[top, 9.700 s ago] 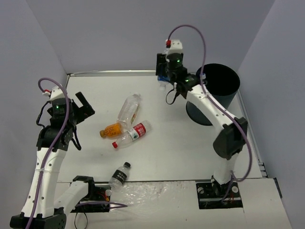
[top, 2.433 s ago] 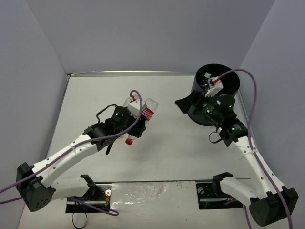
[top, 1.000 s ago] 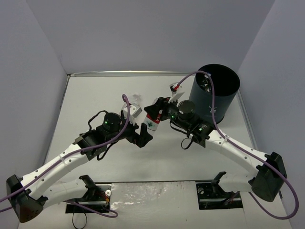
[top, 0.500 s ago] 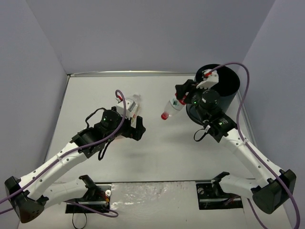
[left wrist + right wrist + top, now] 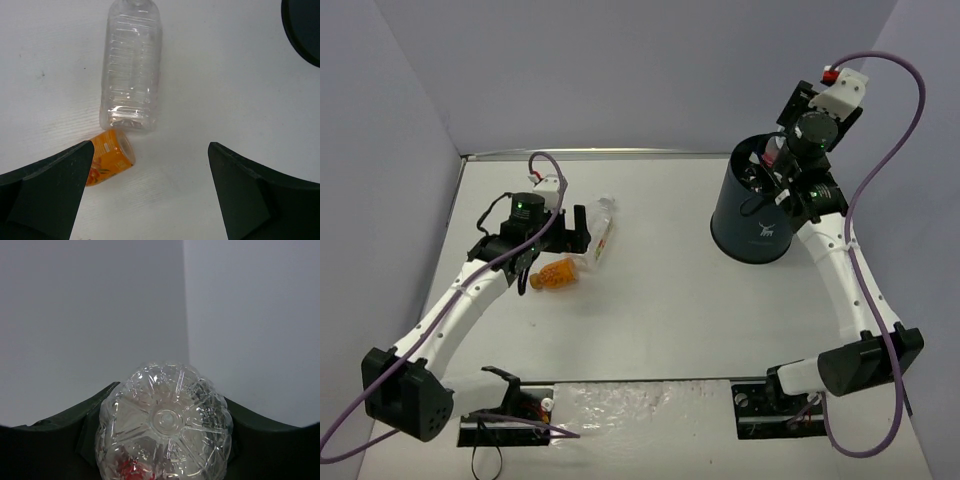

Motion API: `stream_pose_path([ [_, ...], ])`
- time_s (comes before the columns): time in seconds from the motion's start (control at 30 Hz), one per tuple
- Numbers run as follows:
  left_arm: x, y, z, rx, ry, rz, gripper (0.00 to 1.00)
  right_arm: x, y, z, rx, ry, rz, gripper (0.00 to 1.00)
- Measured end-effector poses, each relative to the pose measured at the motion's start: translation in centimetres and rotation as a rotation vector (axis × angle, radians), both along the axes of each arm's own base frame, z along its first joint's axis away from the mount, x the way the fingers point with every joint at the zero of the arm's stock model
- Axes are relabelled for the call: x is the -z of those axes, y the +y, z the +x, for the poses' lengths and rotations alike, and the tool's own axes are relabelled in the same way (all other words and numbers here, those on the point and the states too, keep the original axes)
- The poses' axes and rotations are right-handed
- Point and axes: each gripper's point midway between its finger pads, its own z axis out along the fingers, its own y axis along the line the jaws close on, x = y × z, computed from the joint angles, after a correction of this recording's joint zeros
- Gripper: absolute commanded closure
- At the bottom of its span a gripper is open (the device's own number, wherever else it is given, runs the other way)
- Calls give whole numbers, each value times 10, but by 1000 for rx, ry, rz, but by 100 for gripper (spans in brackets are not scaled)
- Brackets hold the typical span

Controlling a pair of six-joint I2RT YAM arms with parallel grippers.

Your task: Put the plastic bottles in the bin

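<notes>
A clear plastic bottle (image 5: 603,228) lies on the table, with an orange-filled bottle (image 5: 557,272) beside its base. My left gripper (image 5: 576,229) hovers open just left of the clear one. In the left wrist view the clear bottle (image 5: 131,65) and the orange bottle (image 5: 107,156) lie ahead of the left gripper (image 5: 150,192), with nothing between its fingers (image 5: 45,195). My right gripper (image 5: 775,160) is raised over the mouth of the dark bin (image 5: 760,225). In the right wrist view the right gripper (image 5: 165,440) is shut on a clear red-labelled bottle (image 5: 165,427), base toward the camera.
Grey walls enclose the table on three sides. The bin stands at the back right near the right wall, and its rim (image 5: 302,25) shows at the top right of the left wrist view. Something pale lies inside the bin (image 5: 752,182).
My right arm has carried the red-labelled bottle from the table's middle up over the bin. My left arm has drawn back left, open, beside the clear and orange bottles.
</notes>
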Motion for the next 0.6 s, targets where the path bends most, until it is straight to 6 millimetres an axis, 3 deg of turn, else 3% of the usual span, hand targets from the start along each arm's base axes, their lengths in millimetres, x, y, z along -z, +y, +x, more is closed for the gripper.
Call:
stream_pose_path([
  [0.07,2,3,11,7,10,19,3,20,-14,8,54,66,-23,13],
  [0.1,4,4,16,11,15,28,3,29,-20,10,75,97,-34,1],
  [0.33,19,11,44,62,70,76,3,60,-36,-4,187,223,-33,0],
  [0.5,34,2,61,128,124,98,3,60,-35,-28,155,207,24,0],
  [0.6,50,-4,68,153,169,98,3,49,-31,-47,105,153,67,0],
])
